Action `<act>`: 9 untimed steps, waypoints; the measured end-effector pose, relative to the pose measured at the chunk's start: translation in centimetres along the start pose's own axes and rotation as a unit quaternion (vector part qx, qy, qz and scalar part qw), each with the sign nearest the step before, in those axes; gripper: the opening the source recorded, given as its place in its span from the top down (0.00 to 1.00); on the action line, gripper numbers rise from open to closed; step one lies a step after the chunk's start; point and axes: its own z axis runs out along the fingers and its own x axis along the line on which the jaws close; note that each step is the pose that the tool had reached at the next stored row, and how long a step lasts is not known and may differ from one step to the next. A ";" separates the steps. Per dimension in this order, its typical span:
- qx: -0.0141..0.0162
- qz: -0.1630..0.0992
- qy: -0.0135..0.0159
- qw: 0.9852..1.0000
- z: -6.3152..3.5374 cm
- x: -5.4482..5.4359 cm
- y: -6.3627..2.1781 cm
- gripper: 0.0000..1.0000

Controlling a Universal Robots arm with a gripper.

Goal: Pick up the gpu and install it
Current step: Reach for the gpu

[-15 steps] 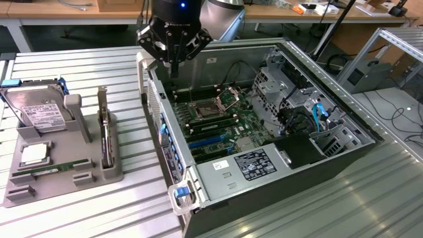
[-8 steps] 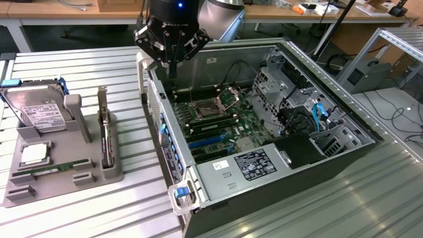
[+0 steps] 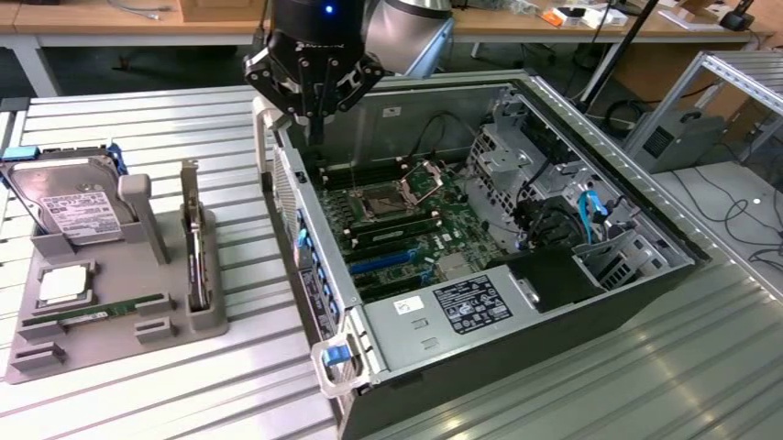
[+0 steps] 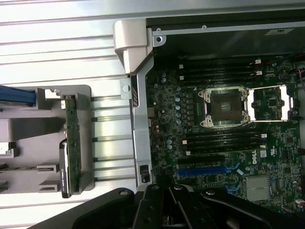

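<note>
gpu [image 3: 190,240] sits untouched in the grey holder [image 3: 178,323] at the exterior view's left, the hand [image 3: 314,133] clenched empty over the open case [image 3: 612,165]: pickup and install both remain.

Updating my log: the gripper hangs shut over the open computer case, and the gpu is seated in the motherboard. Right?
Not quite: the exterior view shows the gpu standing on edge in the grey holder beside the computer case, not seated in the motherboard. The gripper does hang shut over the case.
</note>
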 end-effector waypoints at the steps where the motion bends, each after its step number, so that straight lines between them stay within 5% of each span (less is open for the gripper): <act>1: 0.000 0.000 0.000 1.000 0.00 0.1 0.00 0.89; 9: 0.000 0.000 0.000 1.000 -0.01 0.4 -0.03 0.89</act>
